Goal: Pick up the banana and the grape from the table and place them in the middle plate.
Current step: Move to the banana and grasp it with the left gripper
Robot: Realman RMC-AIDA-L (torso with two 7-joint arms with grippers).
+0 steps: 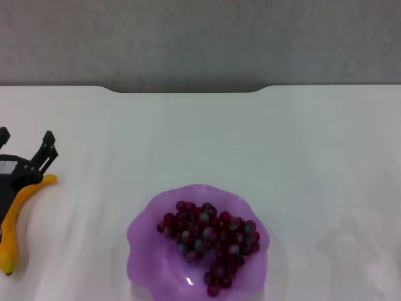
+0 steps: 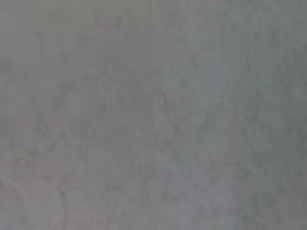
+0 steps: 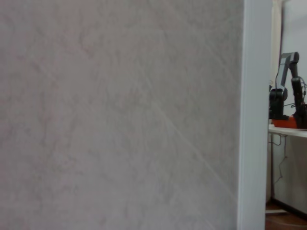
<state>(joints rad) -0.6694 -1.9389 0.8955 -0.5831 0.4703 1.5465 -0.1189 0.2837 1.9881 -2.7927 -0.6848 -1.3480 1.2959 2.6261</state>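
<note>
The banana (image 1: 14,224) lies on the white table (image 1: 207,138) at the far left, its stem end toward the plate. My left gripper (image 1: 25,140) hovers over the banana's upper end, open, its two black fingers (image 1: 47,143) spread and pointing toward the table's far side, with nothing between them. The grape (image 1: 210,241) bunch rests inside the purple middle plate (image 1: 143,241), at the centre near the front edge. The left wrist view shows only a blurred grey surface. My right gripper is out of view.
The table's far edge has a notch (image 1: 188,91) with a grey wall behind. In the right wrist view there is a pale wall, a white post (image 3: 254,115), and another robot arm (image 3: 288,91) far off.
</note>
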